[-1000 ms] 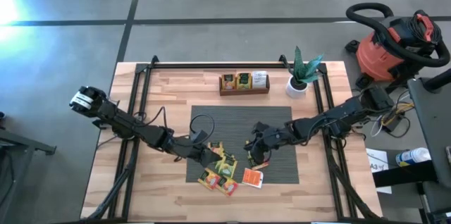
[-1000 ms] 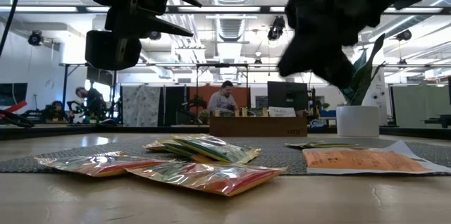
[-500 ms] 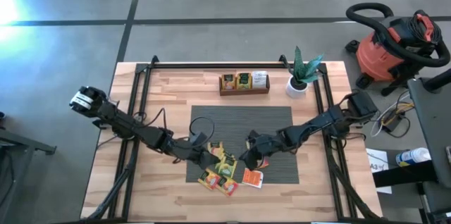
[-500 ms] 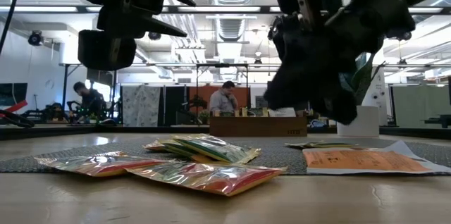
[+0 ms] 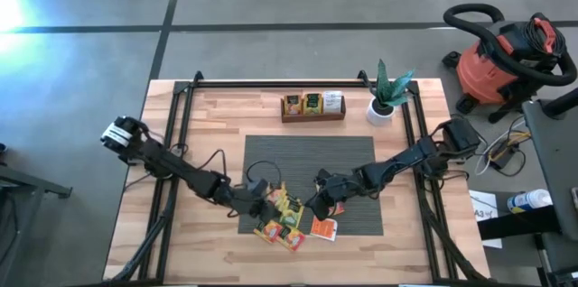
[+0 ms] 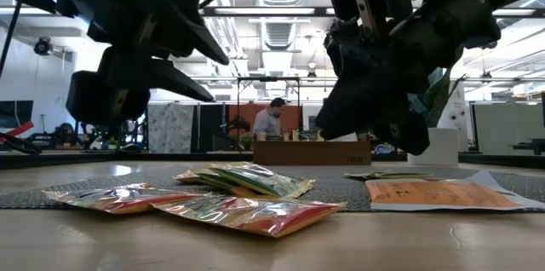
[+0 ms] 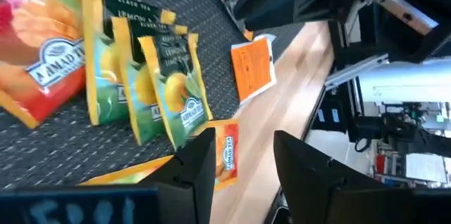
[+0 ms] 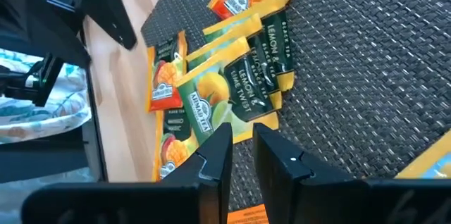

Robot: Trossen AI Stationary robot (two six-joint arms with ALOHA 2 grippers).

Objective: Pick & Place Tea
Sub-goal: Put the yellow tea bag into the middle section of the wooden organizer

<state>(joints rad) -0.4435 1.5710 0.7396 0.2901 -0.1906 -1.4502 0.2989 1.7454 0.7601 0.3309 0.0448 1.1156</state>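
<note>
both claws hung just over the tea sachets (image 5: 284, 217) heaped on the mat (image 5: 352, 165), left claw (image 5: 263, 206) parted and empty, right claw (image 5: 313, 205) narrow and empty; closing together they might collide or scatter sachets.

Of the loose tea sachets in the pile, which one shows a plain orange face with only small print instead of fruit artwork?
The flat orange sachet at the pile's right edge, half off the mat onto the wood. The others show lemon or red fruit pictures.
</note>
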